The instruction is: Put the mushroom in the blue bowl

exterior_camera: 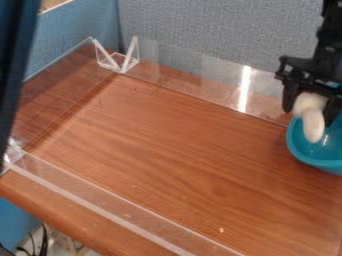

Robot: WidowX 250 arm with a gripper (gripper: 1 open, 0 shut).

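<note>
Gripping the white mushroom [311, 115], the dark pincer [306, 88] is clamped on its upper part, with the rest of it hanging down in front of the blue bowl [315, 150]. Whether the mushroom touches the bowl, I cannot tell. The bowl sits on the brown wooden tabletop [160, 150], cut off by the right side of the view. Behind the bowl stand a clear low barrier [194, 68] and a grey wall [214, 35]. Well to the bowl's left, a dark blurred shape [16, 60] crosses the view's upper corner.
</note>
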